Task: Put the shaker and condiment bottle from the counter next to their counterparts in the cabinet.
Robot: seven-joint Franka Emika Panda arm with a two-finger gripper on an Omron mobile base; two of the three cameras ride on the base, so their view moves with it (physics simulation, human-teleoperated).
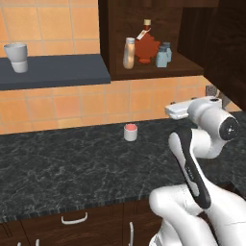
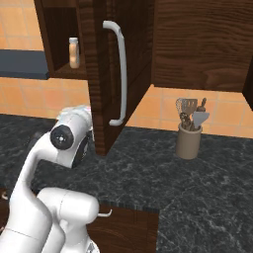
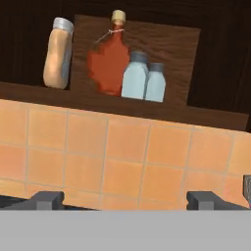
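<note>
In the open cabinet (image 1: pixel 144 72) the tan condiment bottle (image 1: pixel 129 53) (image 3: pixel 58 54) (image 2: pixel 74 53) stands at the left of the shelf. Right of it is the dark red leaf-shaped syrup bottle (image 1: pixel 146 45) (image 3: pixel 110 61). Two look-alike pale blue shakers (image 3: pixel 134 76) (image 3: pixel 155 82) (image 1: pixel 163 55) stand side by side against the syrup bottle's right; I cannot tell which is which. My gripper (image 3: pixel 126 201) is open and empty, its fingertips (image 3: pixel 46 200) wide apart. It hangs below the shelf, in front of the orange tiled wall, above the black counter (image 1: pixel 72 163).
A short white jar with a red lid (image 1: pixel 130 132) stands on the counter by the wall. A white cup (image 1: pixel 17 56) sits on the blue-grey wall shelf (image 1: pixel 53 72). The cabinet door (image 2: pixel 118 74) hangs open beside my arm. A utensil holder (image 2: pixel 189 136) stands further right.
</note>
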